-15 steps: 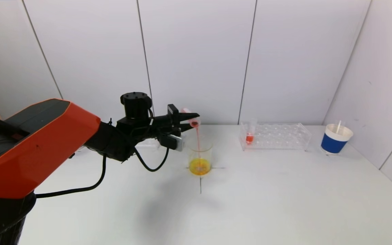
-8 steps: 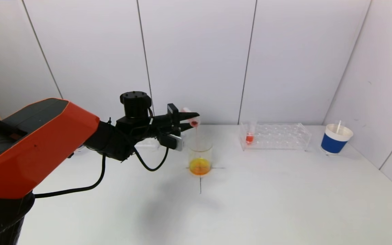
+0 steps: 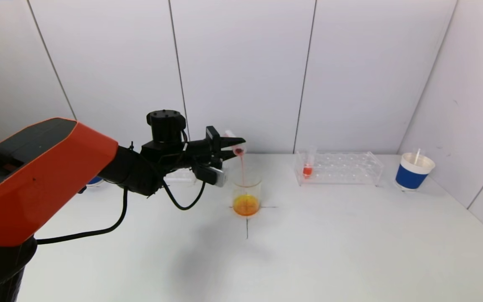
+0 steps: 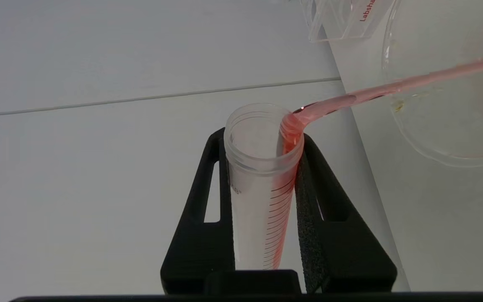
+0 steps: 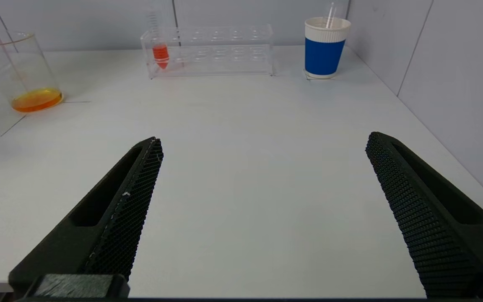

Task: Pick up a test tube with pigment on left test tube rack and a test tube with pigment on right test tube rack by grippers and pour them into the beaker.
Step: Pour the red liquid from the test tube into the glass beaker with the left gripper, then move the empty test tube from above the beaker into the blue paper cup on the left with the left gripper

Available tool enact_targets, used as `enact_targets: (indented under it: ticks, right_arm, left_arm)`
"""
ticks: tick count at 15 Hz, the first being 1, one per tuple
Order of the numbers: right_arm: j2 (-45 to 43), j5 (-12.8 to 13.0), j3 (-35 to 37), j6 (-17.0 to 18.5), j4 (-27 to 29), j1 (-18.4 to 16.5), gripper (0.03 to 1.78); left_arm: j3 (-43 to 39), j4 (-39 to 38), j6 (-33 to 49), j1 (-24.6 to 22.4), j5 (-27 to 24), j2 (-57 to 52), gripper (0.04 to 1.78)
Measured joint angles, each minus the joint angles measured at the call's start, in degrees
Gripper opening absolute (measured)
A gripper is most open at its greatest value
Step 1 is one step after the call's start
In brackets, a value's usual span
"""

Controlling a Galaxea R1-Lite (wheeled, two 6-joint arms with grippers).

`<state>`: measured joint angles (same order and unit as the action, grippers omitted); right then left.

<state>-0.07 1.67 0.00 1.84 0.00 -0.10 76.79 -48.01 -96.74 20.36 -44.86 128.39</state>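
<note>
My left gripper (image 3: pixel 235 150) is shut on a clear graduated test tube (image 4: pixel 262 188), tipped mouth-down above the glass beaker (image 3: pixel 246 195). A thin red stream (image 3: pixel 242 170) runs from the tube's mouth (image 4: pixel 292 126) into the beaker, which holds orange liquid (image 5: pixel 37 99). The right clear test tube rack (image 3: pixel 338 167) holds one tube with red pigment (image 3: pixel 307 170), also seen in the right wrist view (image 5: pixel 160 54). The left rack is mostly hidden behind my left arm. My right gripper (image 5: pixel 262 144) is open and empty above the near right part of the table, out of the head view.
A blue and white paper cup (image 3: pixel 413 171) with a stirrer stands at the far right by the side wall. A black cross mark (image 3: pixel 247 222) lies under the beaker. White walls close the back and right of the table.
The red stream keeps running and the liquid in the beaker has turned deeper orange. My left arm has shifted slightly up and left; the tube stays over the beaker.
</note>
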Motion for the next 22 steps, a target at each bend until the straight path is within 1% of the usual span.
enact_targets:
  ticks: [10,14,22]
  right_arm:
    - [0.00,-0.02,0.00,0.00,0.00,0.00,1.76]
    - [0.00,-0.02,0.00,0.00,0.00,0.00,1.76]
    - [0.00,-0.02,0.00,-0.02,0.00,0.00,1.76]
  left_arm:
    - [1.00,2.39,-5.29,0.39,0.21,-0.24,0.44]
    - [1.38,5.58,-9.73,0.39,0.21,-0.28,0.44]
    - [2.76,6.69,-12.13,0.39,0.29,-0.13,0.44]
